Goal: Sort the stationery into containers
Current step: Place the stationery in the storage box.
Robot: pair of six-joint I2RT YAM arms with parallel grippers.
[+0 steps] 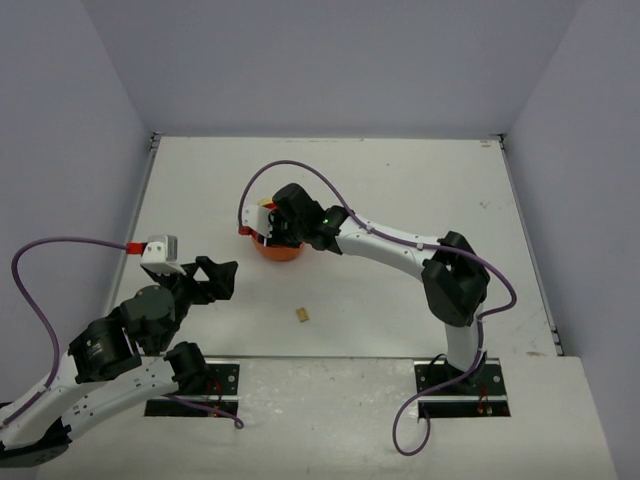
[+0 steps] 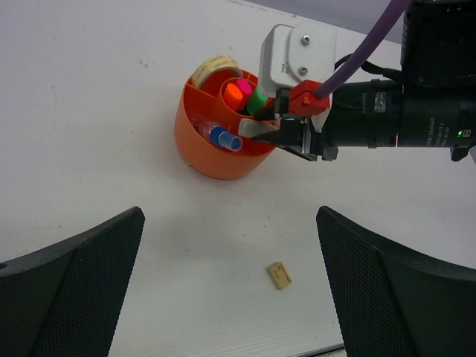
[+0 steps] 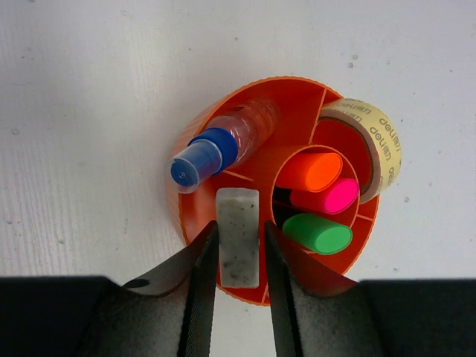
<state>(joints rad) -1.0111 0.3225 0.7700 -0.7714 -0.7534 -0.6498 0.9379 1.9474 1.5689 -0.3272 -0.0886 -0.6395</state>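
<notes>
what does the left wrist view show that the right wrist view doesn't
Only the left wrist view: a small tan block lying loose on the table, the left end effector wide open, and the right arm from outside.
Only the right wrist view: the grey eraser seen plainly, standing in an outer compartment between the fingers of the right end effector; whether it is gripped is unclear.
Both: the orange organiser, the blue-capped tube, three highlighters in the central well, and the tape ring.
</notes>
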